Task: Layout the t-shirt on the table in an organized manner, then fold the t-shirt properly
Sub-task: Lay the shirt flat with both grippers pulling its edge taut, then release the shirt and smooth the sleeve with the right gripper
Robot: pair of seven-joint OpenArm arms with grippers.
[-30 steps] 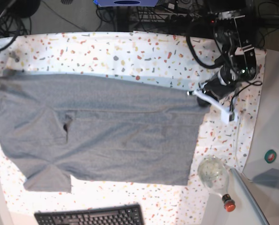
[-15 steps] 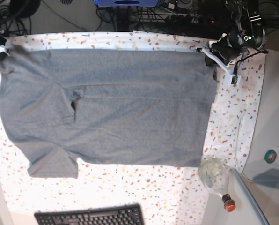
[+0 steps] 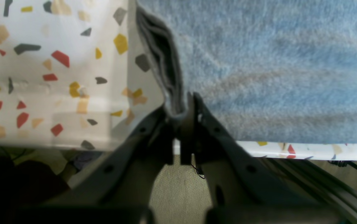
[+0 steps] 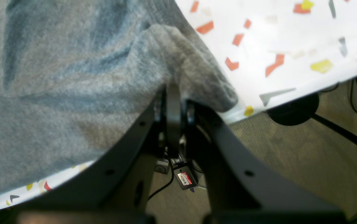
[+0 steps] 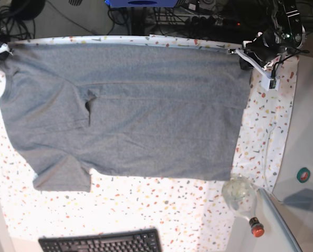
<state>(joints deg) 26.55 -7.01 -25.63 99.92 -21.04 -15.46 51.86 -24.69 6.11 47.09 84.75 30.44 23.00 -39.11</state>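
1. The grey t-shirt (image 5: pixel 125 110) spreads flat across most of the bench (image 5: pixel 146 202), reaching its far edge.
2. A bare strip of bench runs along the near side, between the shirt and a black keyboard (image 5: pixel 100 242).
3. A clear glass bottle with a red cap (image 5: pixel 243 202) lies near the shirt's near right corner.
4. Cables crowd the floor beyond the far edge.

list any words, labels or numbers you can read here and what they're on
Small red and white label on a black box on the floor below the right claw: printed, too blurred to read for sure.
Keyboard keys: too small to read.
T-shirt: no readable print.
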